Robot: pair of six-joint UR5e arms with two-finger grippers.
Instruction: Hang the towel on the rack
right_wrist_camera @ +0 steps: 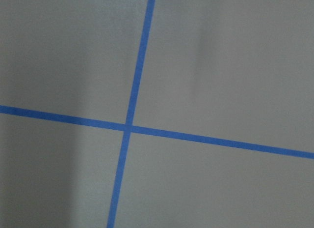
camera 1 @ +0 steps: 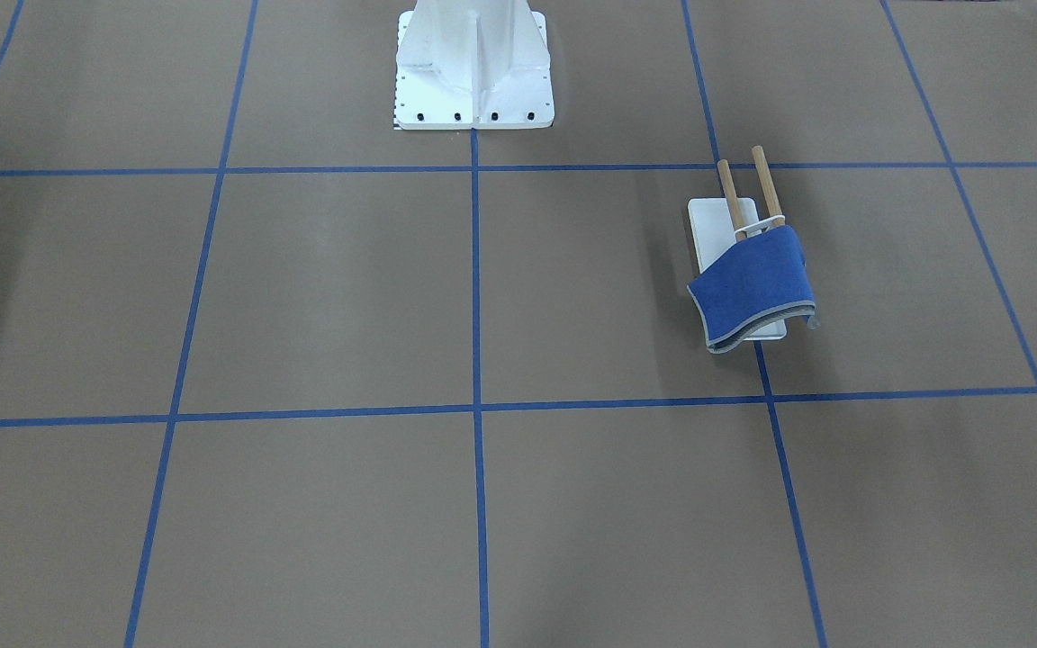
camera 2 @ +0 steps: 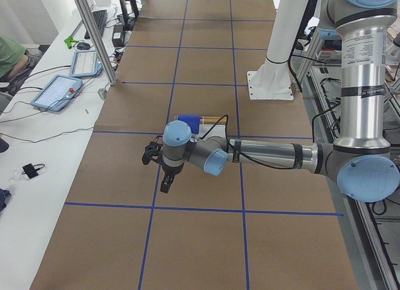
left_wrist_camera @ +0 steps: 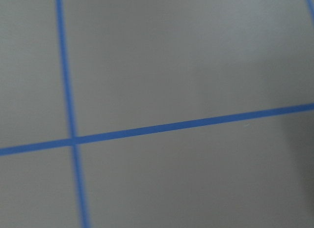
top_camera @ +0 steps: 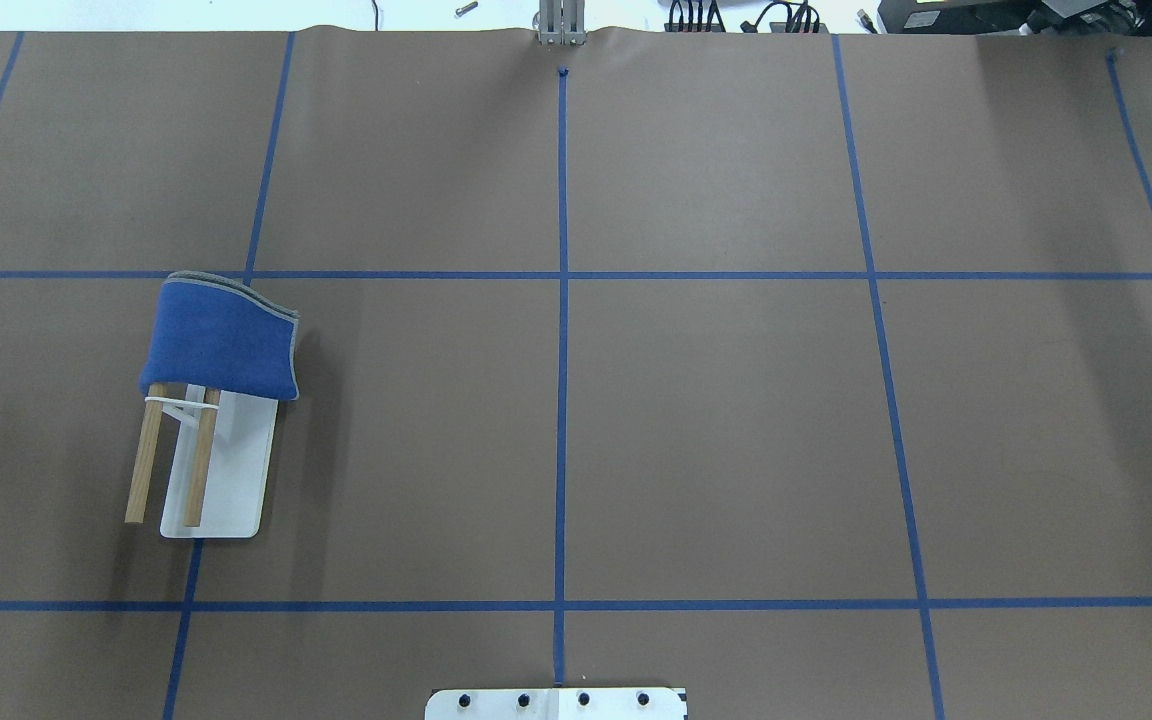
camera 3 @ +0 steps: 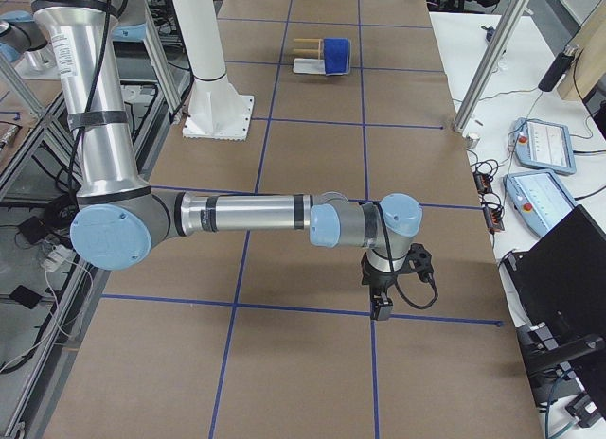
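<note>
The blue towel point(camera 1: 752, 283) with a grey border is draped over the far ends of the rack's two wooden dowels point(camera 1: 734, 193); its lower edge hangs down to the rack's white base point(camera 1: 712, 229). It also shows in the overhead view point(top_camera: 221, 340), on the table's left, over the rack point(top_camera: 236, 470). My left gripper point(camera 2: 164, 171) shows only in the exterior left view, low over the table and apart from the rack; it is open. My right gripper point(camera 3: 383, 302) shows only in the exterior right view, far from the rack; it is open too.
The large white bolted pedestal point(camera 1: 473, 72) stands at the robot's side of the table. Blue tape lines cross the brown table point(top_camera: 716, 430). Both wrist views show only table and tape. Tablets point(camera 2: 59, 90) and cables lie on a side bench.
</note>
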